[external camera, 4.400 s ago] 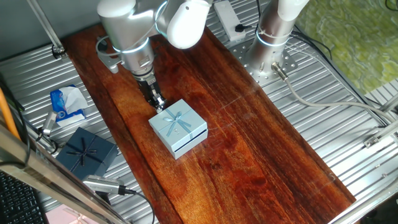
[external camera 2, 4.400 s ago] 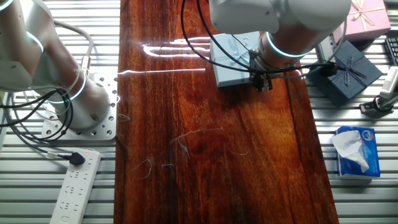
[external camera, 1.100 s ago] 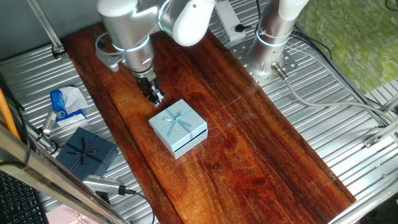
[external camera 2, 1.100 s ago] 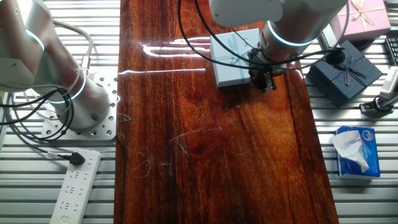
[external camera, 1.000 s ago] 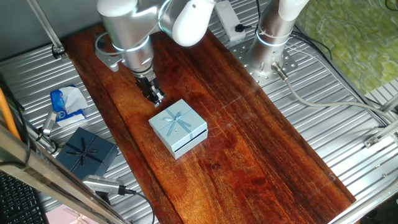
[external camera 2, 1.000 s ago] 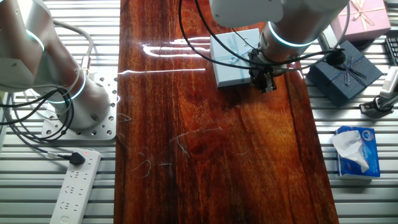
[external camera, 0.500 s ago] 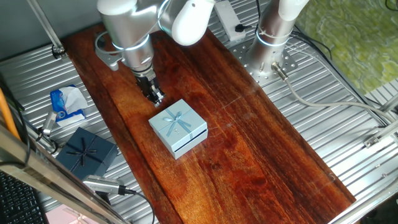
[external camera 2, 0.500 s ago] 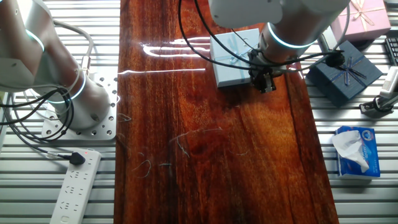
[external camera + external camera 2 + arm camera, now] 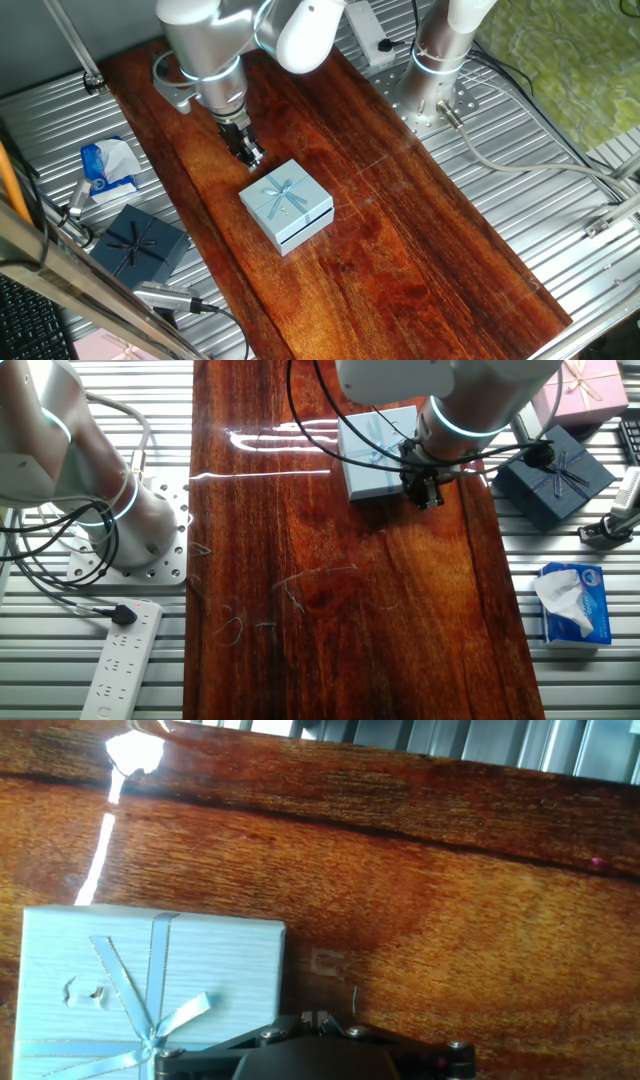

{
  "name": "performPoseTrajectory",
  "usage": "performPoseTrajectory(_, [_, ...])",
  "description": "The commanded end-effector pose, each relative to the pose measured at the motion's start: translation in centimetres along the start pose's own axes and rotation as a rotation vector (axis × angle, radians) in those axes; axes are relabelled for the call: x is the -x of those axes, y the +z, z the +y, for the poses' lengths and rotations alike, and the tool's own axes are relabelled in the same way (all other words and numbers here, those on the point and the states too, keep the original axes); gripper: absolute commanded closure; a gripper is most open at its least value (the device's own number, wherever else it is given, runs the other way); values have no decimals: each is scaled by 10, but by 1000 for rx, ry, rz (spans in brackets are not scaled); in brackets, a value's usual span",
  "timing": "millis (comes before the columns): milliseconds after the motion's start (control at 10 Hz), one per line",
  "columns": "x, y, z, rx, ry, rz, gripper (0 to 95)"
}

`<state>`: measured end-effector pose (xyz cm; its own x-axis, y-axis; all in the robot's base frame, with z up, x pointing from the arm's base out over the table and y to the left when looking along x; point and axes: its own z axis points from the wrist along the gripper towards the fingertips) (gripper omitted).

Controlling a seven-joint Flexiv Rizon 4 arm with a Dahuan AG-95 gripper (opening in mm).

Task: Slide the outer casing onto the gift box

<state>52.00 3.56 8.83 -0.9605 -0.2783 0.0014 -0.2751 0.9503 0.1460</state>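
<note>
The outer casing [image 9: 286,204], a light blue sleeve with a pale ribbon bow, lies flat on the wooden board [image 9: 400,230]. It also shows in the other fixed view [image 9: 374,456] and in the hand view [image 9: 140,980]. A thin dark seam runs along its front side [image 9: 306,229], where the gift box sits inside; the tray's interior is hidden. My gripper [image 9: 253,159] is shut on nothing, with its fingertips together just off the casing's back-left edge and not touching it. It also shows in the other fixed view [image 9: 428,501] and at the bottom of the hand view [image 9: 315,1018].
A dark navy bow-topped box [image 9: 140,245] and a tissue pack [image 9: 105,168] lie on the metal table left of the board. A pink box [image 9: 590,385] sits beyond them. A second arm's base [image 9: 436,60] and a power strip [image 9: 120,658] stand on the other side.
My shut gripper has drawn back and up a little from the casing's edge since the earliest frames. Nothing has moved in the last second.
</note>
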Motion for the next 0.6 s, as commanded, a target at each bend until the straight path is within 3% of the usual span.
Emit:
performPoseTrajectory(100, [-1,-28,0,-9,3,8,950])
performPoseTrajectory(300, [-4,-42,-6,-2,-17,2,950])
performPoseTrajectory(600, [-4,-42,-6,-3,-18,9,950])
